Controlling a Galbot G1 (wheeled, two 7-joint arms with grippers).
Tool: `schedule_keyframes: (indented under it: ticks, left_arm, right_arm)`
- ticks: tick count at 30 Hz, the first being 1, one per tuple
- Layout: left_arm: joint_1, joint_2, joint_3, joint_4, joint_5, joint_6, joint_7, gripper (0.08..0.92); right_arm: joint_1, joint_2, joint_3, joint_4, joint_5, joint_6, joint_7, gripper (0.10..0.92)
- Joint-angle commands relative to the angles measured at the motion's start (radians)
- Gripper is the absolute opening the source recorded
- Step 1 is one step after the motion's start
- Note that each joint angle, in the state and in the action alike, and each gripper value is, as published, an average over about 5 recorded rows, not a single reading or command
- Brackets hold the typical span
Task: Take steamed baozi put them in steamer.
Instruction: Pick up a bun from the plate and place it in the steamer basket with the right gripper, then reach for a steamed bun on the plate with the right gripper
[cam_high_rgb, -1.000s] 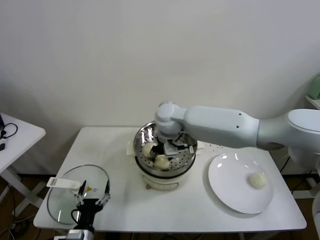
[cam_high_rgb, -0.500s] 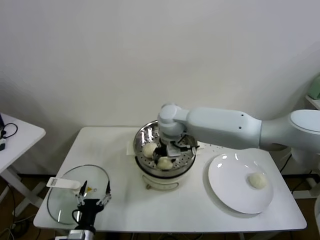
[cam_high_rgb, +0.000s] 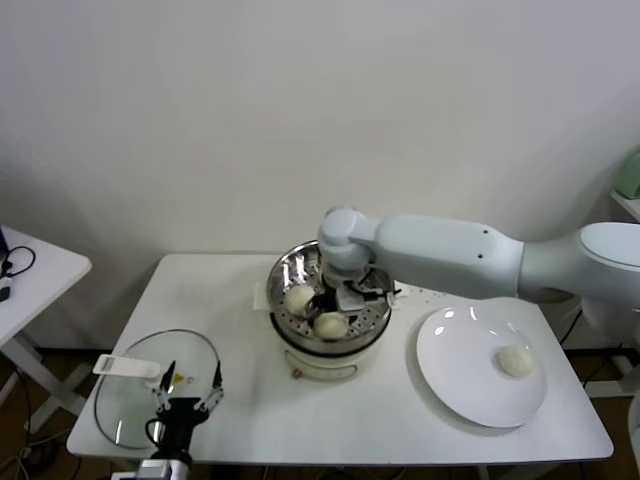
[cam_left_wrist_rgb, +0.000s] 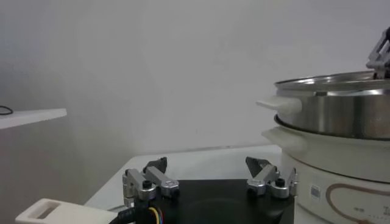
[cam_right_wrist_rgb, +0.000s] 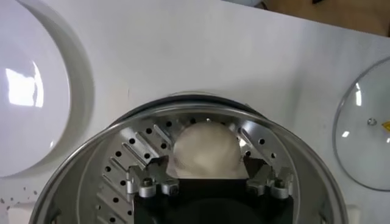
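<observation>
Right wrist view is showing the right gripper inside the steamer, its jaws now spread wide around a baozi sitting on the perforated tray, where a moment ago they were a little less open. Two more are lying in the steamer, and one baozi is waiting on the white plate. The left gripper is idling open over the glass lid.
</observation>
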Motion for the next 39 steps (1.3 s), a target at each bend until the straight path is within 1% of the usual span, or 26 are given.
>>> schedule_keyframes:
  ticks: [1, 8, 12, 15, 17, 19, 20, 22, 26, 29, 34, 39]
  left_arm:
    - [-0.002, 0.000, 0.001, -0.001, 0.002, 0.001, -0.001, 0.823]
    - [-0.003, 0.001, 0.002, -0.008, 0.003, 0.005, -0.001, 0.823]
    - [-0.005, 0.005, 0.004, -0.007, 0.003, 0.006, -0.001, 0.823]
    - [-0.008, 0.008, 0.006, -0.003, 0.003, 0.008, -0.001, 0.823]
    - [-0.010, 0.009, 0.007, 0.000, 0.002, 0.008, -0.001, 0.823]
    - [-0.013, 0.010, 0.007, 0.007, 0.002, 0.007, -0.001, 0.823]
    - [-0.014, 0.010, 0.008, 0.010, 0.001, 0.006, -0.001, 0.823]
    - [-0.016, 0.011, 0.009, 0.015, 0.001, 0.004, -0.001, 0.823]
    - [-0.015, 0.013, 0.012, 0.017, 0.000, 0.002, -0.001, 0.823]
    - [-0.013, 0.013, 0.014, 0.011, 0.000, 0.003, 0.000, 0.823]
    - [-0.012, 0.012, 0.022, -0.008, 0.001, 0.009, 0.000, 0.823]
    - [-0.010, 0.012, 0.022, -0.020, 0.005, 0.013, 0.001, 0.823]
  right_arm:
    - [0.010, -0.001, 0.017, 0.002, 0.011, 0.014, 0.000, 0.820]
    - [0.101, -0.047, 0.019, -0.010, 0.097, 0.016, -0.021, 0.823]
    - [0.197, -0.117, -0.025, -0.068, 0.234, -0.039, -0.032, 0.823]
    - [0.288, -0.198, -0.096, -0.066, 0.421, -0.217, -0.027, 0.823]
    - [0.349, -0.264, -0.158, -0.036, 0.575, -0.374, -0.015, 0.823]
    - [0.389, -0.327, -0.207, -0.003, 0.697, -0.492, -0.005, 0.823]
    - [0.403, -0.359, -0.227, 0.011, 0.742, -0.543, -0.001, 0.823]
    - [0.413, -0.432, -0.251, 0.027, 0.780, -0.622, 0.003, 0.823]
    - [0.391, -0.563, -0.262, 0.025, 0.763, -0.695, 0.013, 0.823]
    - [0.321, -0.663, -0.231, 0.014, 0.701, -0.711, 0.022, 0.823]
    - [0.065, -0.786, -0.058, 0.002, 0.554, -0.713, 0.030, 0.823]
    - [-0.199, -0.837, 0.161, -0.021, 0.434, -0.699, 0.021, 0.823]
